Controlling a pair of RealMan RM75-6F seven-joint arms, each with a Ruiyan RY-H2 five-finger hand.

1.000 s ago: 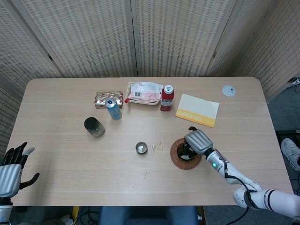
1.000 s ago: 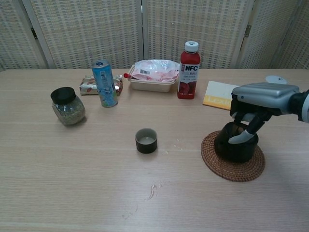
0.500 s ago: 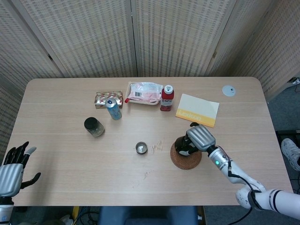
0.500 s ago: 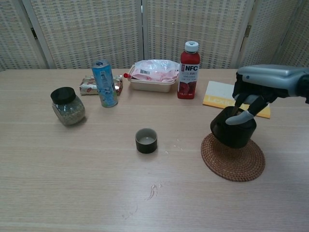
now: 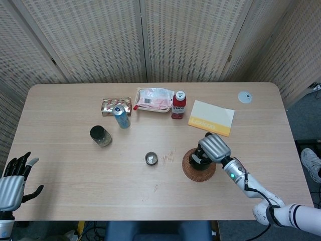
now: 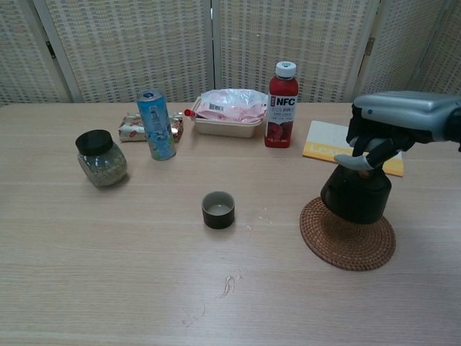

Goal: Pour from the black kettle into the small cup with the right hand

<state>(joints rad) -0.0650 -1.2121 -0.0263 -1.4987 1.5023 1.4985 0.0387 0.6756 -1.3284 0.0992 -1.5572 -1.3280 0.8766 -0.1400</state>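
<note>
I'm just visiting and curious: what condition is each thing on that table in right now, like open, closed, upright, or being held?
Kettle: upright, gripped at the top by the right hand, over the woven mat.
Small cup: upright, open, untouched.
Juice bottle: upright, capped.
Blue can: upright.
Jar: upright, lid on.
Food tray: sealed.
Left hand: open, off the table.

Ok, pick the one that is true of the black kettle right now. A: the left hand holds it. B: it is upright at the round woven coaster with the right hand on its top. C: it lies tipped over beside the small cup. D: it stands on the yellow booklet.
B: the black kettle is upright at the round woven coaster, with the right hand on its top.
</note>
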